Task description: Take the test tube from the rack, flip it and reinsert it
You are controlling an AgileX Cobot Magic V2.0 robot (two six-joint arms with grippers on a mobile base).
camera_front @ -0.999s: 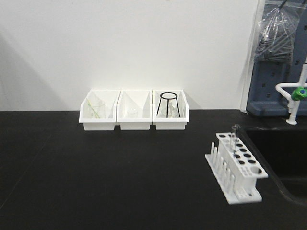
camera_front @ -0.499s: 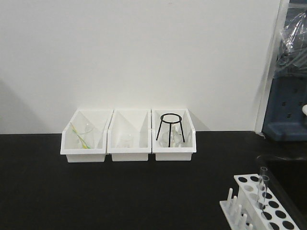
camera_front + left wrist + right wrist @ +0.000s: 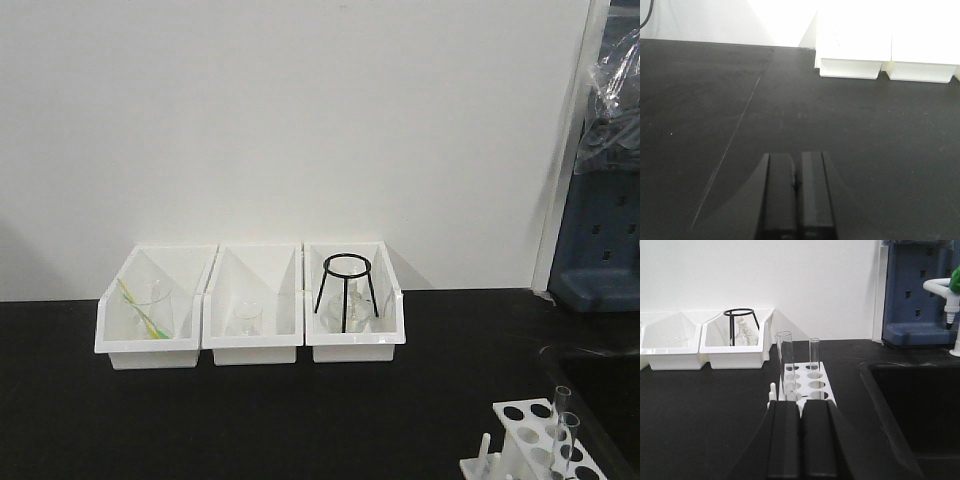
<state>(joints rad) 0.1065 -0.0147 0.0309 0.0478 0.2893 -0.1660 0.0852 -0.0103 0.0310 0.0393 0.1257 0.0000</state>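
The white test-tube rack (image 3: 812, 382) stands on the black table just ahead of my right gripper (image 3: 801, 402), which is shut and empty. Two clear test tubes stand upright in it: a taller-looking near one (image 3: 786, 362) and a farther one (image 3: 814, 356). The front view shows only a corner of the rack (image 3: 528, 413) at the bottom right, with the tubes (image 3: 566, 425) in it. My left gripper (image 3: 796, 157) is shut and empty, low over bare black table. Neither gripper shows in the front view.
Three white open-front bins (image 3: 250, 345) stand against the back wall; the right one holds a black wire tripod (image 3: 346, 290). A dark sink (image 3: 920, 410) lies right of the rack. A blue pegboard (image 3: 917, 290) and a tap (image 3: 945, 287) stand behind it.
The front view has shifted: the bins sit lower and further left in frame, and the rack has slid down to the bottom right corner. The tubes stay in the rack.
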